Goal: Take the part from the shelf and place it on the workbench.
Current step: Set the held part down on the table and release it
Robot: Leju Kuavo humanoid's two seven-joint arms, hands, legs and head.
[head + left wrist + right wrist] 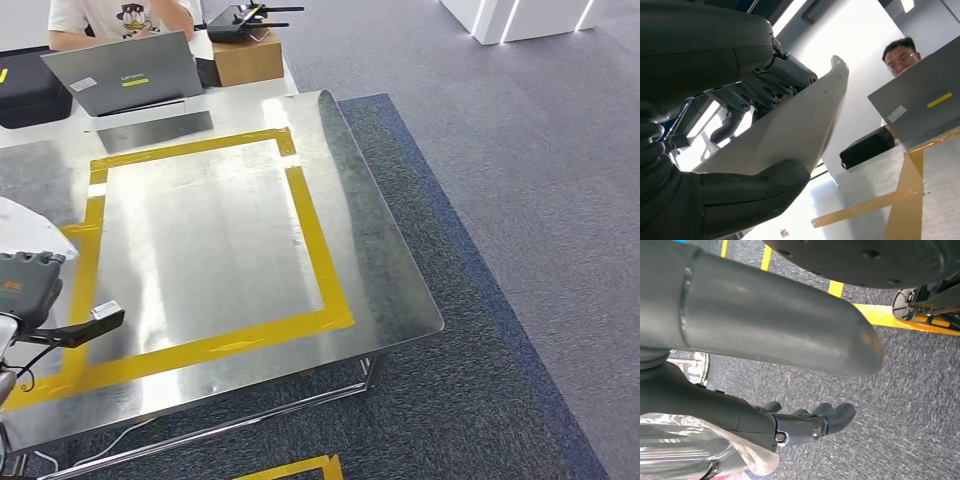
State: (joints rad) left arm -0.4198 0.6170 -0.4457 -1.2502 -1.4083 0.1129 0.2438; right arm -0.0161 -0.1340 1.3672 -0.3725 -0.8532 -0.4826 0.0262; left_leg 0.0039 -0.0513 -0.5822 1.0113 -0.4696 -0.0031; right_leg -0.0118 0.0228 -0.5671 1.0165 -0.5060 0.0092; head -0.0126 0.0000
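Observation:
My left hand (pixel 708 55) grips the white curved part (pixel 802 125), its thumb (pixel 753 187) pressed under the part and dark fingers (pixel 764 85) over the upper face. In the head view the part (pixel 26 225) pokes in at the left edge, above the steel workbench (pixel 377 270), with my left wrist (pixel 26 285) just below it. A square of yellow tape (pixel 317 250) is marked on the bench top. My right hand (pixel 806 425) hangs over the grey carpet, fingers loosely extended and holding nothing.
At the bench's far end stand a grey laptop (pixel 128 75), a black case (pixel 26 90) and a cardboard box (pixel 247 58) with a black controller (pixel 249 20) on it. A person (pixel 113 18) sits behind the laptop. Grey carpet (pixel 528 200) lies to the right.

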